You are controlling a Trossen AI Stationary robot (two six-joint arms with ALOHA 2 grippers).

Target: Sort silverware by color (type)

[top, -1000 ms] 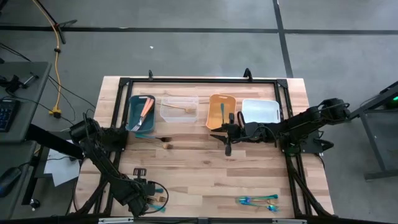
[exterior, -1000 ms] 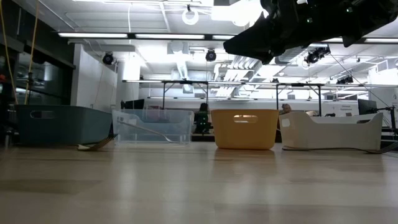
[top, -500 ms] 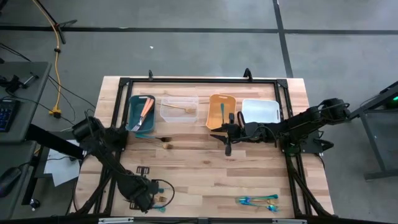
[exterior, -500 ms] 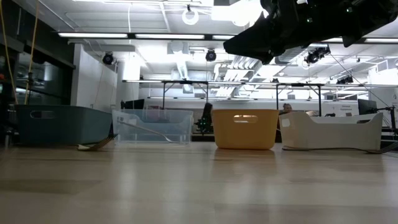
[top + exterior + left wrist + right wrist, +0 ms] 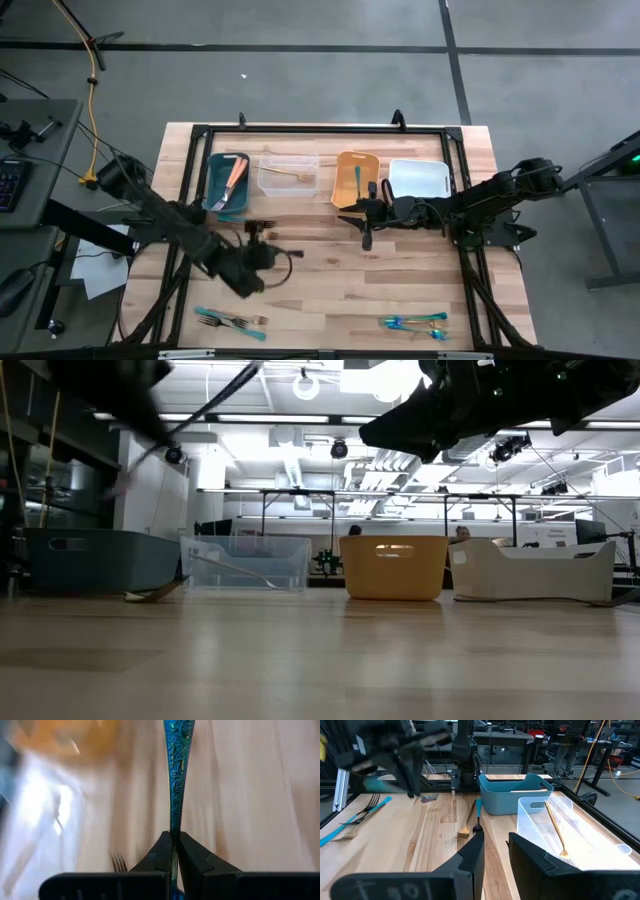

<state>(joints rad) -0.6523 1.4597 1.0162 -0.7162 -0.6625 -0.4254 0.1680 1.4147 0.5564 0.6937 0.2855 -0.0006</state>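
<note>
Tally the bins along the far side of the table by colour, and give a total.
Teal bin: 1
Clear bin: 1
Orange bin: 1
White bin: 1
Total: 4

Overhead illumination is even and bright; the tabletop [image 5: 330,270] shows only soft, faint shadows. In the low view, ceiling strip lights [image 5: 160,417] glare white and the arm overhead reads as near-black silhouette; the nearest wood is out of focus. The left arm [image 5: 170,225] is smeared by motion blur from above, at table height and in the right wrist view. The left wrist picture is heavily blurred behind a sharp blue handle [image 5: 176,765], with a washed-out white patch [image 5: 40,810].
</note>
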